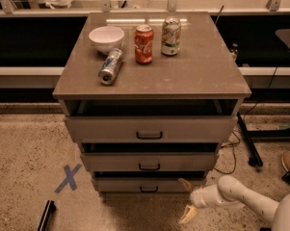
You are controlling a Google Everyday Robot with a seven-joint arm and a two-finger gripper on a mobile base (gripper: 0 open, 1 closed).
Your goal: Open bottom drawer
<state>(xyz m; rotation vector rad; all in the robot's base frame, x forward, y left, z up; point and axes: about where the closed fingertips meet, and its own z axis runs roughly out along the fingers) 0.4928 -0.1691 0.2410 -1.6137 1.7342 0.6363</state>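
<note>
on the cabinet top a bowl sits back left, with two upright cans to its right and a lying can in front of it. the bottom drawer sits under two other drawers. the gripper is low, just beside that drawer's right end, and a tape cross lies on the floor to the left.

Coca-Cola script on red can

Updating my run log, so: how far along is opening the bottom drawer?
Done: the gripper is down at the level of the bottom drawer, near its right end. In hand: jaws spread open, holding nothing. Left: grasp the handle and pull; the drawer looks shut.
</note>
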